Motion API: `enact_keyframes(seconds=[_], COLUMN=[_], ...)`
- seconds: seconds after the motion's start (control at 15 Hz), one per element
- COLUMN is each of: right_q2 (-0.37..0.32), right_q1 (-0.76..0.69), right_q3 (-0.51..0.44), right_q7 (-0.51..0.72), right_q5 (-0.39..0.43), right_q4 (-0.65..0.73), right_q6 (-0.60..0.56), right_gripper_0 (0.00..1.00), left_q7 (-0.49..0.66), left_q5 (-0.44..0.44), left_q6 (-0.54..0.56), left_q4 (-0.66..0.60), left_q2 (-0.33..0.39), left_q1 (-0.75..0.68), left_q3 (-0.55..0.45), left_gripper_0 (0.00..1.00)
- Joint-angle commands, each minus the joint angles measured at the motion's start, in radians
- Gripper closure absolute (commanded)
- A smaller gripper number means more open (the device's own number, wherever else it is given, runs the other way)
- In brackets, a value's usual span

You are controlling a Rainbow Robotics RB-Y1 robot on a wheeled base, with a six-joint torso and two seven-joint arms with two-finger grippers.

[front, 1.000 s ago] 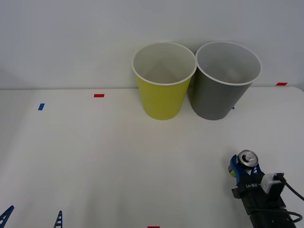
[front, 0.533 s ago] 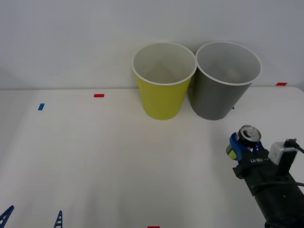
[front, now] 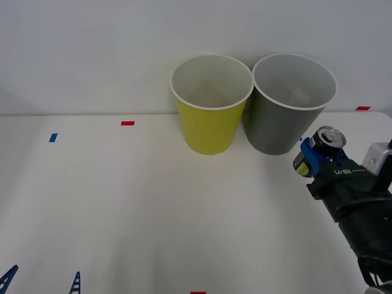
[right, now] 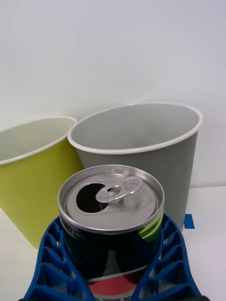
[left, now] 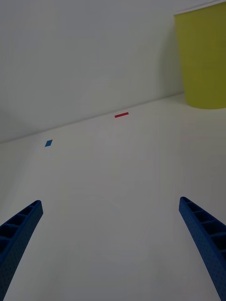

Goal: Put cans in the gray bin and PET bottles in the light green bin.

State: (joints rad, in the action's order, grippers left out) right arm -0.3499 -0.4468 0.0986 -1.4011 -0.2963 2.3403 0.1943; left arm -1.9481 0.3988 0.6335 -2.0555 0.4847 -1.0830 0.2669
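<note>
Step in hand: carry. Right pincer [front: 318, 156] clamped on drink can [front: 323, 146], aloft just beside gray bin [front: 293, 101]. Next: lift over rim, release. Left pincer [front: 41, 280] apart, parked low over tabletop [front: 135, 202].

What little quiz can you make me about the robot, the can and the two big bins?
1. True or false: the right end effector is shut on the can.
2. Which bin stands nearest the can? A) the light green bin B) the gray bin
3. Fill in: the left end effector near the table's front left edge is ____.

Key:
1. True: blue fingers hug its sides, pull tab facing up.
2. B
3. Open, holding nothing.
</note>
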Motion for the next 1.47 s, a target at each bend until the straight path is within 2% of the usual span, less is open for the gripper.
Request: enact_keyframes(seconds=[0.07, 0.27, 0.4, 0.47, 0.6, 0.8, 1.07, 1.2, 1.33, 1.47], right_q2=[0.003, -0.015, -0.006, 0.0, -0.003, -0.001, 0.002, 0.0, 0.003, 0.012], right_q1=[0.03, 0.082, 0.109, 0.126, 0.174, 0.295, 0.462, 0.531, 0.609, 0.677], right_q3=[-0.019, -0.025, -0.057, -0.068, -0.062, -0.063, -0.12, -0.152, -0.197, -0.229], right_q7=[0.09, 0.177, 0.182, 0.188, 0.269, 0.317, 0.3, 0.277, 0.139, 0.053], right_q5=[0.009, 0.028, 0.042, 0.069, 0.198, 0.273, 0.226, 0.189, 0.126, 0.055], right_q4=[0.053, 0.068, 0.143, 0.182, 0.22, 0.269, 0.241, 0.186, 0.105, 0.024], right_q6=[0.047, 0.06, 0.195, 0.261, 0.346, 0.547, 0.669, 0.669, 0.671, 0.671], right_gripper_0=[1.0, 1.0, 1.0, 1.0, 1.0, 1.0, 1.0, 1.0, 1.0, 1.0], left_q7=[0.0, 0.0, 0.0, 0.0, 0.0, 0.0, 0.0, 0.0, 0.0, 0.0], left_q5=[0.0, 0.0, 0.0, 0.0, 0.0, 0.0, 0.0, 0.0, 0.0, 0.0], left_q6=[0.0, 0.0, 0.0, 0.0, 0.0, 0.0, 0.0, 0.0, 0.0, 0.0], left_q4=[0.0, 0.0, 0.0, 0.0, 0.0, 0.0, 0.0, 0.0, 0.0, 0.0], left_q2=[0.0, 0.0, 0.0, 0.0, 0.0, 0.0, 0.0, 0.0, 0.0, 0.0], left_q1=[0.0, 0.0, 0.0, 0.0, 0.0, 0.0, 0.0, 0.0, 0.0, 0.0], left_q3=[0.0, 0.0, 0.0, 0.0, 0.0, 0.0, 0.0, 0.0, 0.0, 0.0], left_gripper_0=[0.0, 0.0, 0.0, 0.0, 0.0, 0.0, 0.0, 0.0, 0.0, 0.0])
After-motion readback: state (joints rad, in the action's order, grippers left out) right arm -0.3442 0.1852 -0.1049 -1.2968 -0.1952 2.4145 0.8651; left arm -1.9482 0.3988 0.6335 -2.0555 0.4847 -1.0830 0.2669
